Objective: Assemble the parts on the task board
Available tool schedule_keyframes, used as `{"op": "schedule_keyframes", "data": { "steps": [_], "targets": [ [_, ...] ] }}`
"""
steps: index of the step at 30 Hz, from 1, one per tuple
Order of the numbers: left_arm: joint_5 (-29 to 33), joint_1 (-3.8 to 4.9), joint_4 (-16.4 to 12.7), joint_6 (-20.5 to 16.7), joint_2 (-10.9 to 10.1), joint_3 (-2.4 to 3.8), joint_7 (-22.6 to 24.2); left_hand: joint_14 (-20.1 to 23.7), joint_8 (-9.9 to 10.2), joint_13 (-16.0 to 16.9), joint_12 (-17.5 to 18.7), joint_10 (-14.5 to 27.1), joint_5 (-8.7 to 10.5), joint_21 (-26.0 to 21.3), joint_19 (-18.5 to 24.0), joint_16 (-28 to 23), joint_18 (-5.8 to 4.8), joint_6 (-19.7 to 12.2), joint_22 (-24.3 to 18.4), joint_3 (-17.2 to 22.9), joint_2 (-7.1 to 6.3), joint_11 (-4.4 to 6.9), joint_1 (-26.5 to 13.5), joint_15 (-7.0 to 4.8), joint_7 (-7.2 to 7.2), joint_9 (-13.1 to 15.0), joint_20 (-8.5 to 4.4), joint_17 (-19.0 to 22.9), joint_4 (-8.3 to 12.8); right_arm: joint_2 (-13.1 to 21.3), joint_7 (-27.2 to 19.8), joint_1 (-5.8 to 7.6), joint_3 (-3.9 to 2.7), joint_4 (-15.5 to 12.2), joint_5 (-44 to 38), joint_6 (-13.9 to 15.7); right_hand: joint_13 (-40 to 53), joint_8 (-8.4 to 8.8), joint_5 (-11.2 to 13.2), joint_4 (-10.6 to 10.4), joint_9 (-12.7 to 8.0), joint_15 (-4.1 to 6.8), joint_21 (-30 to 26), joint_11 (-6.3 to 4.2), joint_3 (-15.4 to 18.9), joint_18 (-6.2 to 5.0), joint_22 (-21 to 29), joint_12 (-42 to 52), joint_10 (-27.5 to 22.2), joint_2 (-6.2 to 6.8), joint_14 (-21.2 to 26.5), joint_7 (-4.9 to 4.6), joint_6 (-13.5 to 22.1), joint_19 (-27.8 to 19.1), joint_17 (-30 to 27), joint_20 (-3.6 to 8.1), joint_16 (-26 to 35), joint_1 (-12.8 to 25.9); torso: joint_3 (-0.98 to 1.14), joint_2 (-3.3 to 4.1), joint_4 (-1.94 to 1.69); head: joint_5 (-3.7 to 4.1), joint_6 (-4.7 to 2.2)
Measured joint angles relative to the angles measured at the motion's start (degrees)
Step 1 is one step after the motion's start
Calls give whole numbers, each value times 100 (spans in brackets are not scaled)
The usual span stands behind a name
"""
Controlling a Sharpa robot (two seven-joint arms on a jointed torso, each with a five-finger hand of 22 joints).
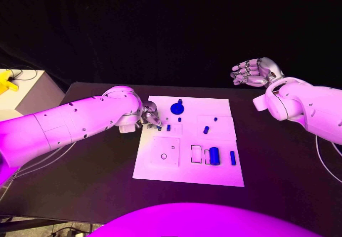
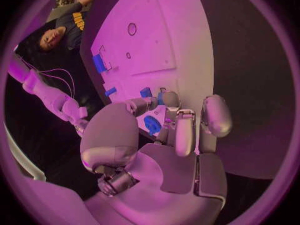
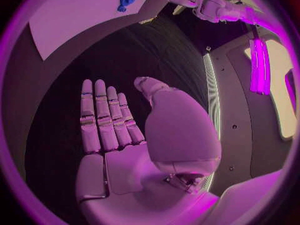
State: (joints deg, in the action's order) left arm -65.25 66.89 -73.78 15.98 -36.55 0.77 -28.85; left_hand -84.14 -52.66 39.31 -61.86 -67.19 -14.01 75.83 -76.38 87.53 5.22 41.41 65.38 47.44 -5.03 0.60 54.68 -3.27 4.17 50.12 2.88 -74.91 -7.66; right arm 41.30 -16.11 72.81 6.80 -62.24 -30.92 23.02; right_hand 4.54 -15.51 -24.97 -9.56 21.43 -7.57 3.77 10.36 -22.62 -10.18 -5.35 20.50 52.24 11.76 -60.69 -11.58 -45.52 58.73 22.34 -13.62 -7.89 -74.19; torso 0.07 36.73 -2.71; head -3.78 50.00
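Observation:
The white task board (image 1: pixel 189 163) lies in the middle of the table. On it are a round blue part (image 1: pixel 177 108), a small blue part (image 1: pixel 168 127), another (image 1: pixel 206 130), a blue cylinder (image 1: pixel 214 155) and a blue bar (image 1: pixel 232 157). My left hand (image 1: pixel 148 117) hovers at the board's far left edge. In the left wrist view its curled fingers (image 2: pixel 177 130) reach over the board (image 2: pixel 156 45), with the thumb and a fingertip close together beside a small blue part (image 2: pixel 145 92) and the round part (image 2: pixel 152 124). Whether they pinch anything is unclear. My right hand (image 1: pixel 253 71) is raised beyond the board's far right corner, its palm (image 3: pixel 119 150) holding nothing.
A pale box (image 1: pixel 28 94) with a yellow object (image 1: pixel 7 81) stands off the table's far left. Bare black table (image 1: pixel 285 168) lies on both sides of the board. The board has empty recesses (image 1: pixel 196 154) near its front.

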Motion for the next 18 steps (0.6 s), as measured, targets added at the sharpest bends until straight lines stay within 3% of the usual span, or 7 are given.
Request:
{"op": "schedule_keyframes", "data": {
  "steps": [18],
  "targets": [
    [-9,0,-14,83,-3,1,4,0,8,-1,0,1,3,0,0,23,0,1,-7,0,0,-1,0,0,1,3,0,0,0,0,5,0,0,1,-2,0,-6,0,0,16,0,0,0,0,-17,-1,9,0,0,0,0,0,0,21,-5,-21,0,0,2,0,-1,2,0]
  ]
}}
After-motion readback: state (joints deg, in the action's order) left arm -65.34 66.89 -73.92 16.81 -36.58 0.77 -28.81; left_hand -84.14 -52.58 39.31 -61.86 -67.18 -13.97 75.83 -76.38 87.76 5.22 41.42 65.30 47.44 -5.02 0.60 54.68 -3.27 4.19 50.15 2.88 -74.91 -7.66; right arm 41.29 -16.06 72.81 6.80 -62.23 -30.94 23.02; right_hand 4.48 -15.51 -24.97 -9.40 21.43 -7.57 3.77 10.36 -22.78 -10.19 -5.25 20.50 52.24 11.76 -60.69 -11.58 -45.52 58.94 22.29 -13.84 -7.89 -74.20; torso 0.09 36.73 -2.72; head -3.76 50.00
